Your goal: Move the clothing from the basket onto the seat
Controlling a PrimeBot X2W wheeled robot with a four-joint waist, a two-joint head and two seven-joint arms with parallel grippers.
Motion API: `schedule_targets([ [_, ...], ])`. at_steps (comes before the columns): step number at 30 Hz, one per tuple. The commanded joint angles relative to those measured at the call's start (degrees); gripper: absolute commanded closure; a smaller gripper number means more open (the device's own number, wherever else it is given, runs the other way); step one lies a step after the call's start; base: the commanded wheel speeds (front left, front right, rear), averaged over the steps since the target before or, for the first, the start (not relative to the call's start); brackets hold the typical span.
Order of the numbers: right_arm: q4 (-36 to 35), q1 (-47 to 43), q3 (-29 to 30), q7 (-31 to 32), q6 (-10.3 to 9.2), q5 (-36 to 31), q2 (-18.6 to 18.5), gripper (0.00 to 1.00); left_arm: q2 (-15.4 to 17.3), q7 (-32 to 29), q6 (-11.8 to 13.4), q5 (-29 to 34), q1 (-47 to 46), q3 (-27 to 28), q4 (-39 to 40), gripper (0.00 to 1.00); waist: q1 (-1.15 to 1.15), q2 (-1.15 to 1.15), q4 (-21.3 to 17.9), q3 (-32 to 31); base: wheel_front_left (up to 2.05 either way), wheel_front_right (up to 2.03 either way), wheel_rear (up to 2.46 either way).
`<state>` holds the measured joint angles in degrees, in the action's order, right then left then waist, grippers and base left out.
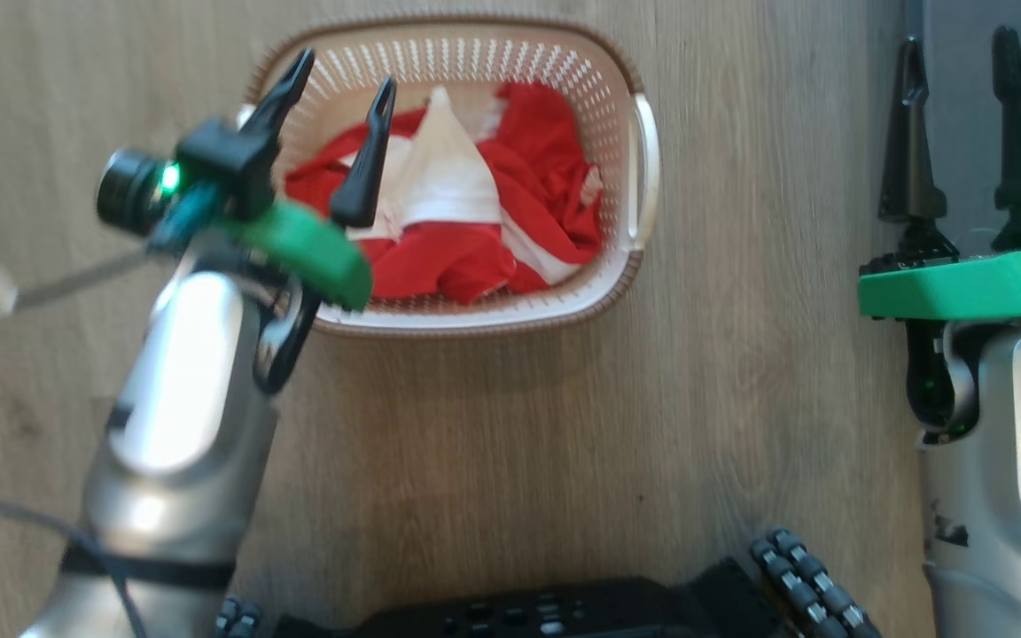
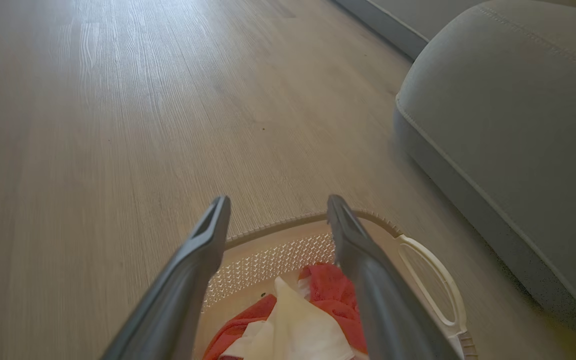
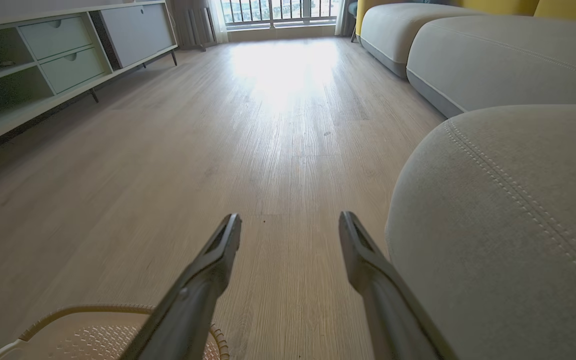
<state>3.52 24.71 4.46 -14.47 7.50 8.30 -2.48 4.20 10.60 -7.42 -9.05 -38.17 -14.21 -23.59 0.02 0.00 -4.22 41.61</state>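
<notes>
Red-white clothing (image 1: 519, 177) crumpled inside cream perforated basket (image 1: 601, 84); grey seat (image 2: 518, 125) near

No readable text, label, brand, number or sign anywhere.

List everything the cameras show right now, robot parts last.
clothing: one heap, red with white panels, inside the basket; piece count unclear
basket: one, cream-white with brown rim, on the floor ahead of the robot
seat: one, grey, right of the basket
floor: one, pale wood planks, under the basket
further cushions: two, grey, beyond the seat
cabinet: one, pale, with drawers, far left in the right wrist view
window: one, bright, far end of the room
robot base: one, black, bottom edge of the head view
left gripper: one, dark fingers, open above the basket's left part
right gripper: one, dark fingers, open beside the seat
</notes>
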Motion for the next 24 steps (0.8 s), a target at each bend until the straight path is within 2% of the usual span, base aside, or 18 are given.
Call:
schedule_targets([
  [1, -2.4, 0.0, -1.5, -0.5, -0.01, 0.5, -0.4, 0.0, 0.9, -1.4, 0.0, 0.4, -1.5, 0.7, -0.8, 0.0, -0.02, 0.0, -1.8, 2.3, 0.0, 0.0, 0.0],
  [7, -4.0, -0.5, -2.3, -0.5, -0.01, 2.0, -0.4, 0.0, -0.2, -9.2, 0.9, -0.6, -9.1, -0.5, -13.4, 0.0, -0.02, 0.0, -4.5, 3.9, 0.0, 0.0, 0.0],
  [11, -4.8, -1.4, -2.0, -0.5, -0.01, 2.8, -0.4, 0.0, -0.8, -12.0, 1.5, -0.8, -12.7, -2.4, -19.1, 0.0, -0.02, 0.0, -5.6, 4.7, 0.0, 0.0, 0.0],
  [18, -5.9, -2.2, -3.6, -0.5, -0.01, 3.9, -0.4, 0.0, -1.2, -13.8, 3.9, -1.5, -16.0, -3.8, -27.2, 0.0, -0.02, 0.0, -7.8, 6.4, 0.0, 0.0, 0.0],
  [24, -7.6, -3.9, -4.1, -0.5, -0.01, 4.2, -0.4, 0.0, -0.7, -13.1, 4.3, -2.4, -18.5, -3.2, -34.4, 0.0, -0.02, 0.0, -9.5, 8.8, 0.0, 0.0, 0.0],
])
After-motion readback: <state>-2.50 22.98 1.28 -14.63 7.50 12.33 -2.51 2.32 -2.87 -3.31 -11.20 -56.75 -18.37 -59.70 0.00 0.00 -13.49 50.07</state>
